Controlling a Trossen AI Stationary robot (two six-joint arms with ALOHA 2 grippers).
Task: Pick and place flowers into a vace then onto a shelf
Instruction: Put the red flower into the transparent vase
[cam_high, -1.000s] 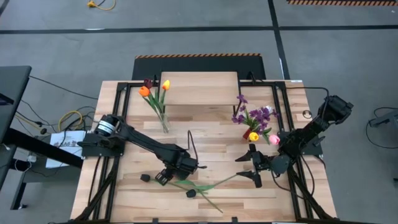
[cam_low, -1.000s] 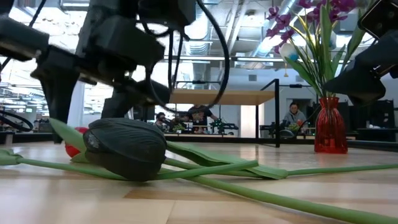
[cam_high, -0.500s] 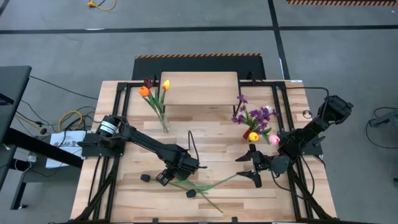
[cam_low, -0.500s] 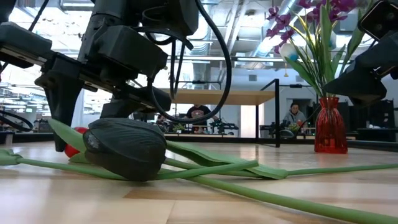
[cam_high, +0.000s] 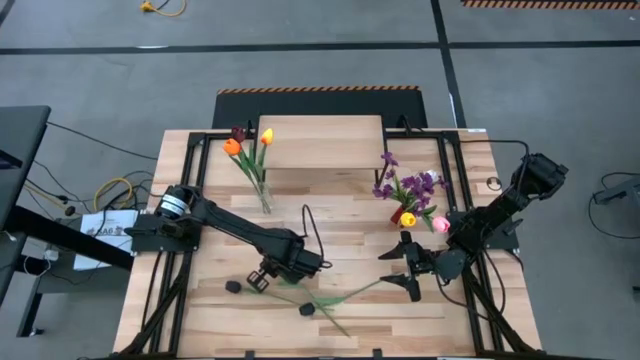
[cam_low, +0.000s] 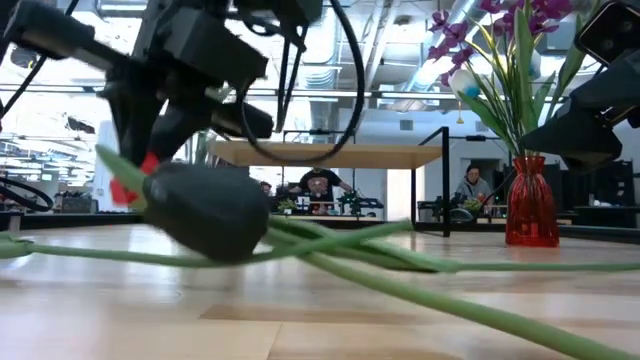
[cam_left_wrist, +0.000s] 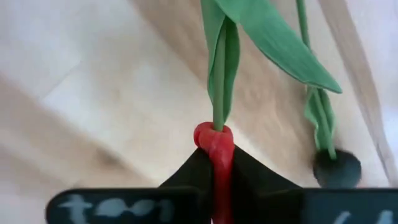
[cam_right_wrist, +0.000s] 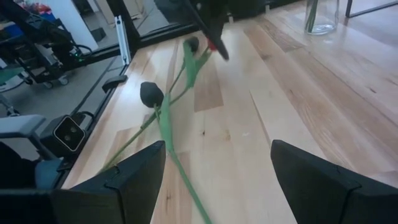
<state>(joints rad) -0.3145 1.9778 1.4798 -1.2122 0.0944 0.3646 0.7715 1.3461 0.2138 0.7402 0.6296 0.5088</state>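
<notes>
Left gripper (cam_high: 262, 279) is clamped on the red flower (cam_left_wrist: 214, 149) at its head end, near the counter's (cam_high: 330, 205) front edge, left of centre. Stem runs away from the gripper toward the front right, crossing a black flower (cam_high: 307, 310) lying beside it; risk of snagging on lift. Glass vase (cam_high: 263, 196) sits behind the gripper toward the shelf (cam_high: 320, 140) at the back edge, clear boards between. Right gripper (cam_high: 404, 262) waits wide open near the red vase (cam_high: 407, 217), farther from the stem.
</notes>
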